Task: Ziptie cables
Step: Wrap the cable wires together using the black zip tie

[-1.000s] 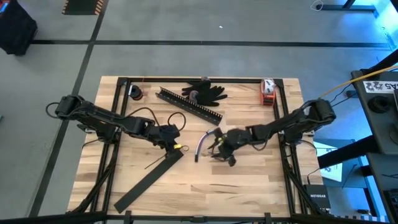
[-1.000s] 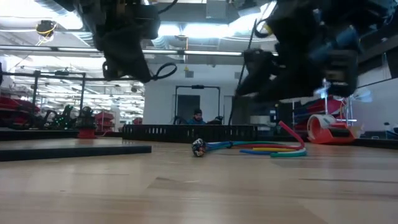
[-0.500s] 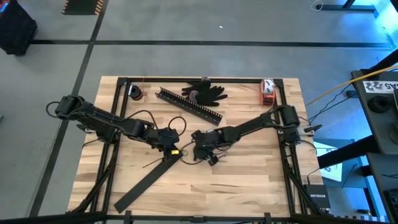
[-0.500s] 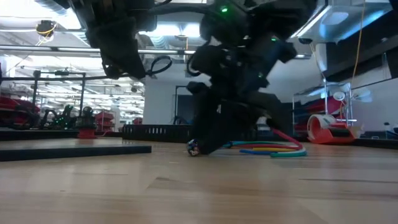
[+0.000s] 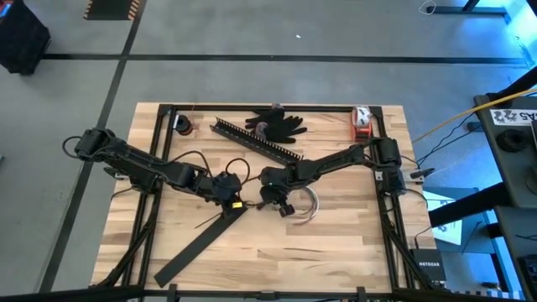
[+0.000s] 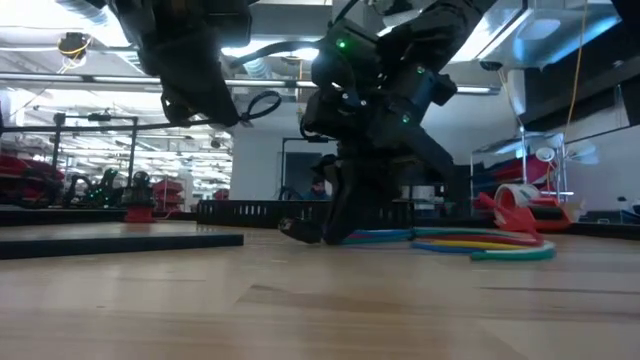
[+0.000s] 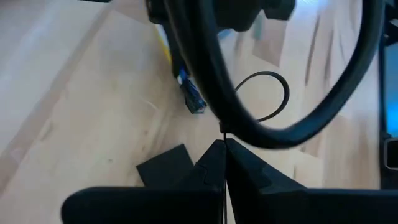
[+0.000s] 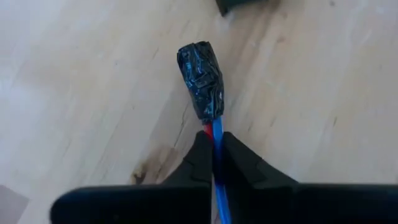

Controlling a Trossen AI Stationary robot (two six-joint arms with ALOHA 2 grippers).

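Your right gripper (image 8: 214, 163) has just clamped down on the cables (image 8: 216, 134), the bundle of thin curved red, blue and other coloured wires, pinching them right behind their black-taped end (image 8: 202, 81). A second ago those fingers stood apart beside the bundle, higher up near the middle of the wooden table (image 5: 336, 243); now the arm has come down onto the bundle, its loop (image 5: 309, 206) trailing on the right-arm side of the gripper (image 5: 277, 199).

Your left gripper (image 7: 224, 152) has not budged: it stays pinched shut on the ziptie (image 7: 261, 99), the very thin dark plastic strip, which curls into a small open loop ahead of its fingertips.

That puts the taped cable end (image 7: 193, 99) close to the ziptie loop in the left wrist view. You now hold both parts, so threading the taped end through the loop looks like your next job; nothing is cinched yet
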